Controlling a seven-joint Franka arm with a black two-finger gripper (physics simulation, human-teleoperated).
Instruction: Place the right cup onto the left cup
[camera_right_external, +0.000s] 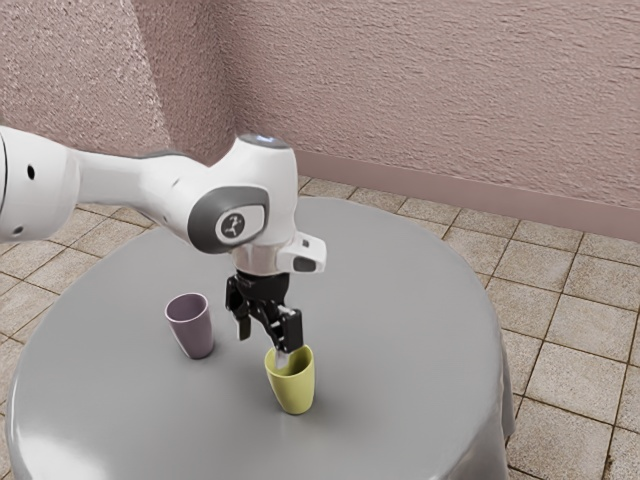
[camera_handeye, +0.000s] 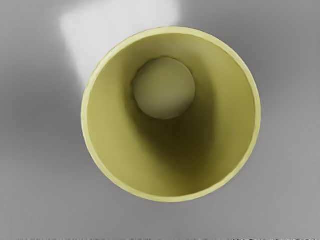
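My gripper (camera_right_external: 263, 342) hangs low over the table with its two fingers spread apart. One fingertip overlaps the mouth of the yellow-green cup (camera_right_external: 294, 386) in the exterior view; whether it dips inside or hovers above, I cannot tell. The other finger is toward the exterior view's left, outside that cup. Seen from the hand, the yellow-green cup (camera_handeye: 172, 130) is upright below, its round mouth and bottom visible. A purple cup (camera_right_external: 192, 328) stands on the table toward the exterior view's left, apart from the gripper.
Both cups stand on a round table with a grey cloth (camera_right_external: 400, 330). A textured pink wall (camera_right_external: 430, 90) rises beyond it, and floor tiles (camera_right_external: 570, 360) surround the table.
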